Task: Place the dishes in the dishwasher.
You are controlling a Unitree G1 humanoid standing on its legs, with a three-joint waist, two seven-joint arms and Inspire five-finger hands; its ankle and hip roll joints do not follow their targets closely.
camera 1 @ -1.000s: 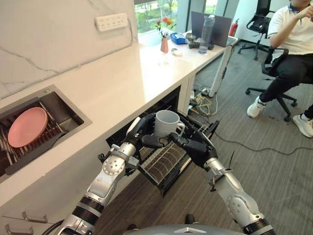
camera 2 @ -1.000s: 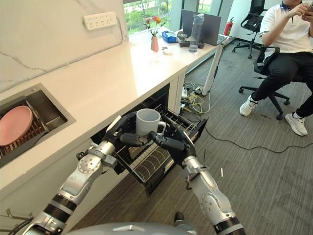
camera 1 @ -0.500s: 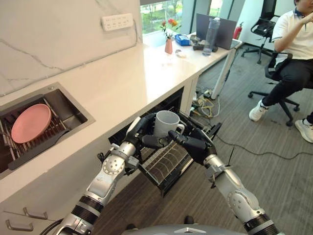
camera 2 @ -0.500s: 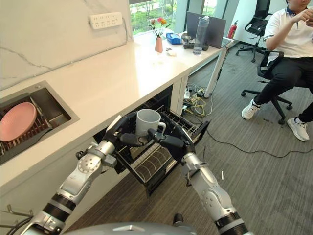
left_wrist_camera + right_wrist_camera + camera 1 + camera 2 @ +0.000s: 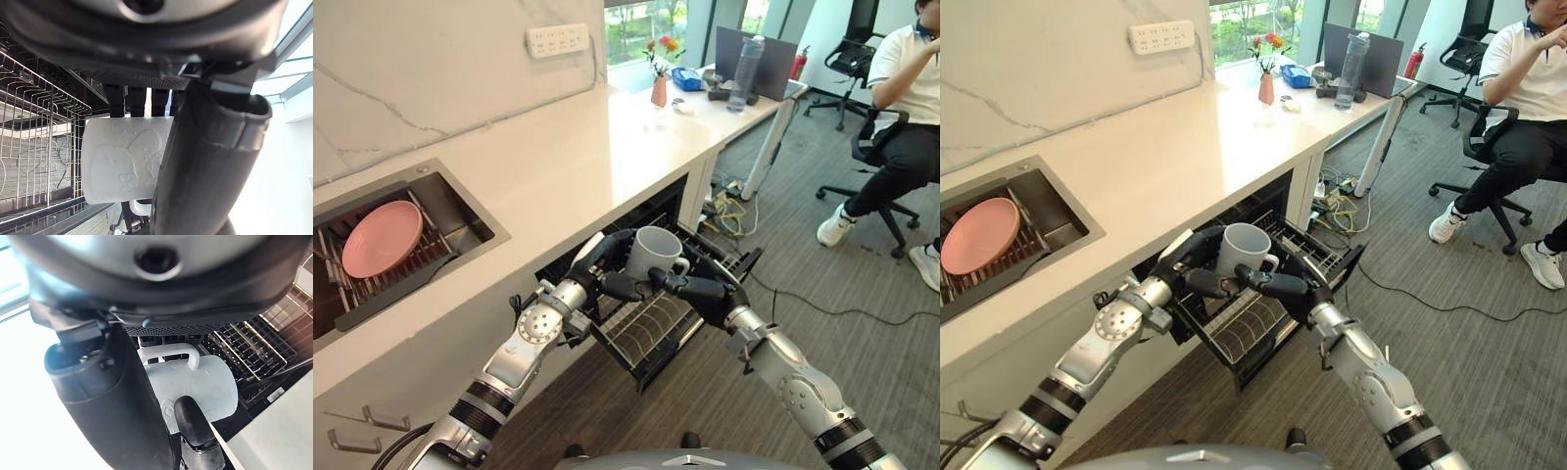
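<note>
Both hands are on the mug [image 5: 651, 253], held above the pulled-out rack [image 5: 651, 328] of the dishwasher under the counter [image 5: 558, 166]. The left hand [image 5: 599, 262] curls round its body; the right hand [image 5: 700, 291] has fingers at the handle side, thumb against the wall. Risk: in a handover, one hand letting go early drops the mug onto the wires. A pink plate [image 5: 382, 238] waits in the sink [image 5: 470, 211].

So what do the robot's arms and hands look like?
Both arms are shiny silver-grey metal with round disc-shaped joints and black ribbed bands near the bottom. Each ends in a dark, almost black robot hand, the left robot hand and the right robot hand, with chunky fingers. The left one has a white cover on the back of the hand.
</note>
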